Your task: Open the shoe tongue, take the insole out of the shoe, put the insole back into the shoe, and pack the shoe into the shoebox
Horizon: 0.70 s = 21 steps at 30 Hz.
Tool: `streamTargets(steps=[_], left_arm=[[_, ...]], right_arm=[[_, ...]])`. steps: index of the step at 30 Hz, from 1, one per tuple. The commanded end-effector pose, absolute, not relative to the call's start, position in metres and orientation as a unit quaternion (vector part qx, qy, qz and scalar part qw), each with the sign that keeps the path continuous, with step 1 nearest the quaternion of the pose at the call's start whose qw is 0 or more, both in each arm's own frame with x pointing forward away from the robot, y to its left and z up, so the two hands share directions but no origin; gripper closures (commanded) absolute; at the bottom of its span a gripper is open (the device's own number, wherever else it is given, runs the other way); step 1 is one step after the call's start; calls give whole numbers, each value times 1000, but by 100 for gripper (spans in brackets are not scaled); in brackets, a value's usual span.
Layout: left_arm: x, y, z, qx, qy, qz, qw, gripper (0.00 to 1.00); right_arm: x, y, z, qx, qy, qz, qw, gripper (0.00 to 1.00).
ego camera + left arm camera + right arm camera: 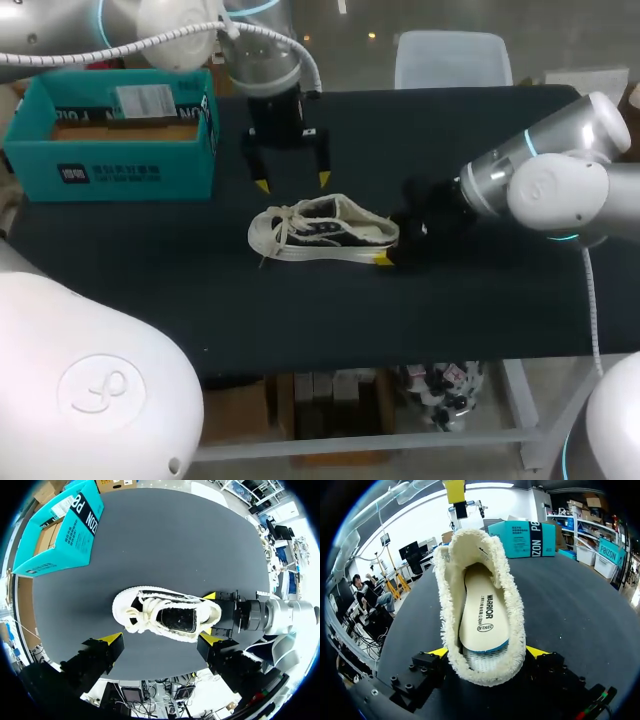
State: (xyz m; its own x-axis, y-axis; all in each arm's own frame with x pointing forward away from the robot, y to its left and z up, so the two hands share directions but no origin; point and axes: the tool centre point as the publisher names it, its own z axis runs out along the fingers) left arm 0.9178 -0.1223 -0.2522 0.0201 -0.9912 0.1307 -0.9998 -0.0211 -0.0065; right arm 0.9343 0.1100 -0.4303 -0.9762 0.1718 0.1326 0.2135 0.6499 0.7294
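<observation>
1. Shoe (pixel 320 232) is lying on its sole in the middle of the table (pixel 450 320), toe pointing to my left and heel toward the right arm.
2. Right arm's fingers (pixel 536 651) are open around the heel on both sides, with the yellow tips down near the sole.
3. Left arm's fingers (pixel 262 184) are hanging spread just above the shoe's far side, holding nothing.
4. Insole (pixel 482 610) is sitting flat inside the shoe.
5. Laces (pixel 142 612) are lying bunched over the tongue, and I can't tell whether the tongue is opened.
6. Shoebox (pixel 130 170) is standing open at the table's far left, well apart from the shoe, with no shoe in it.
7. My read on progress: packing is definitely pending. An insole lying in place fits either the start or post-reinsert — the frames aren't settling which. With the heel straddled and the spread fingers waiting over the lacing, I'm guessing tongue work.
</observation>
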Motion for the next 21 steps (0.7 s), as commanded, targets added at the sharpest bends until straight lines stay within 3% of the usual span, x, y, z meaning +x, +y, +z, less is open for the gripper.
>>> streamTargets(steps=[1,14,19,21], left_arm=[[917,-145,-246,709,-705,8,10,0],[928,-162,-276,697,-710,-101,25,0],[932,-170,-286,695,-708,-125,13,10],[933,-172,-290,693,-709,-130,13,18]], right_arm=[[937,111,-438,-105,-908,-405,29,100],[937,111,-438,-105,-908,-405,29,100],[937,111,-438,-105,-908,-405,29,100],[937,111,-438,-105,-908,-405,29,100]])
